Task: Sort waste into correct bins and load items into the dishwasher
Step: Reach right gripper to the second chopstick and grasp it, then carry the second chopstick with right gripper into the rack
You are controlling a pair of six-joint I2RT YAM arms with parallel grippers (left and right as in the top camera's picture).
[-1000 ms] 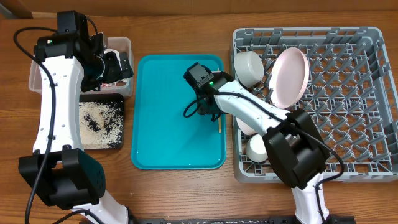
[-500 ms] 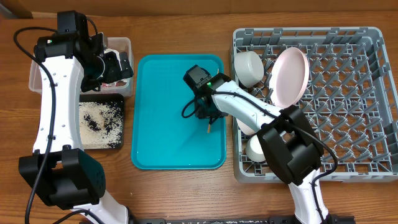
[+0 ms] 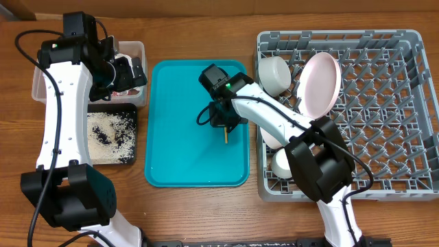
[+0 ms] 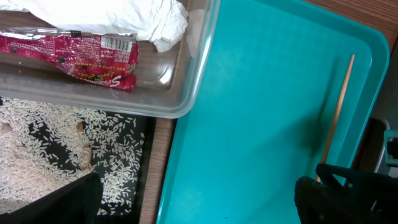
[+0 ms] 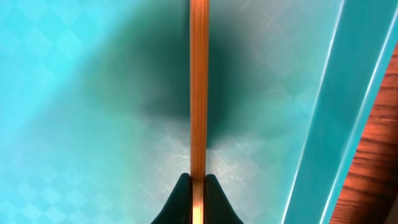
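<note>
- Our right gripper [image 3: 224,125] has its fingers [image 5: 178,202] pinched narrow partway along a chopstick [image 5: 198,87]. The stick runs straight out ahead of the fingertips over the teal tray [image 3: 185,165]. We judge that holding it partway along leaves the long free part ready to slip between pegs.
- We cannot tell whether the far end of the chopstick is off the tray floor. Only one chopstick is visible.
- The dish rack [image 3: 384,151] sits on the bench off to one side of those fingers, just past the tray's edge, so the carry looks short.
- In the rack a plate [image 3: 321,84] stands on edge between pegs, with a bowl [image 3: 273,74] beside it and a cup [image 3: 282,161] near the rack's corner. We think they are propped that way so the pegs hold them up.
- Our left gripper [image 3: 130,71] hangs with its fingers wide and empty. Just ahead of them is the clear tub [image 4: 199,81], which holds the napkin [image 4: 124,15] and the wrapper [image 4: 81,56].
- Next to the tub, the black tray [image 3: 135,147] holds the rice grains [image 4: 50,137], so food waste is kept apart from dry waste.
- The left fingers sit off to the side of the teal tray, which we take as keeping clear of the right arm's path.
- The waste looks sorted, and the chopstick seems to be what remains to load.
</note>
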